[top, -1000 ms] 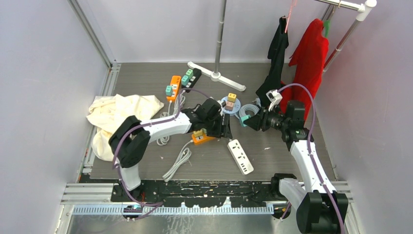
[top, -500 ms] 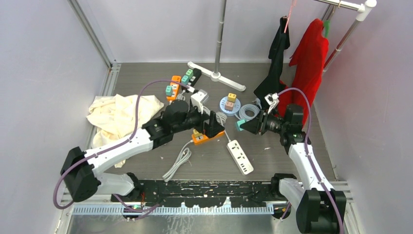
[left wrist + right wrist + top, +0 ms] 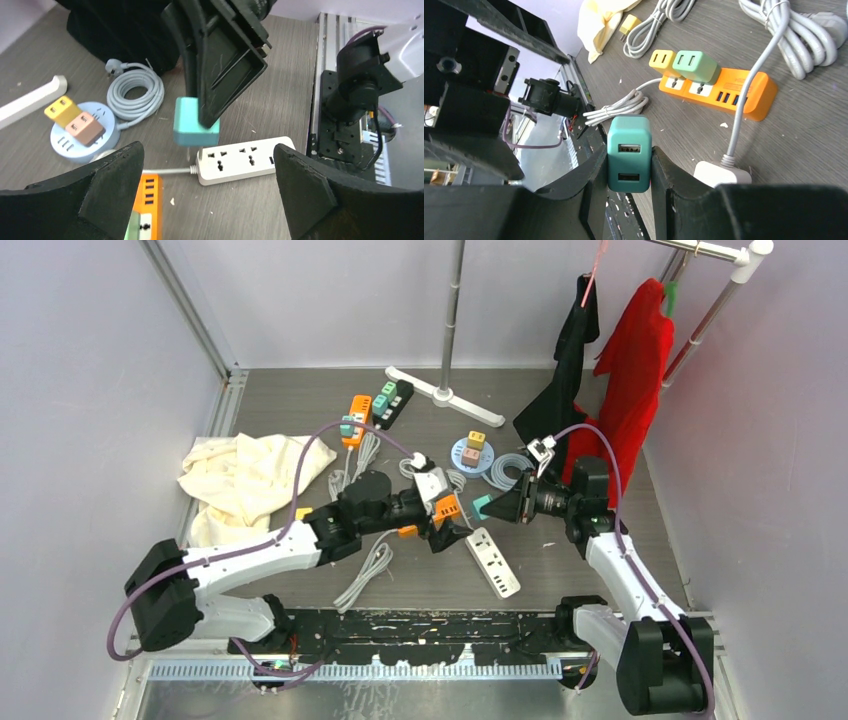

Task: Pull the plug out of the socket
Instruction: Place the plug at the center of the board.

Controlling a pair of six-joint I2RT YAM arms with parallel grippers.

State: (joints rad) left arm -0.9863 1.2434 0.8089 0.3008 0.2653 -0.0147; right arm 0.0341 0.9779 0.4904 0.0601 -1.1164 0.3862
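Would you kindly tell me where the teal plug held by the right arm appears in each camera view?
Top external: teal plug, centre, held by the right fingers.
Left wrist: centre, above the white power strip.
Right wrist: lower centre, between the fingers.
Shared landmark: the white power strip, lying near the plug.

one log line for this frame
right pincer: shut on teal plug, midair | left pincer: open, empty | orange strip: not held

1. The top camera looks down from behind over the whole grey wood-grain table (image 3: 300, 400).
2. The left wrist camera faces the small teal cube plug (image 3: 196, 127) closely.
3. The right wrist camera sees it nearer; all 3 views share it.
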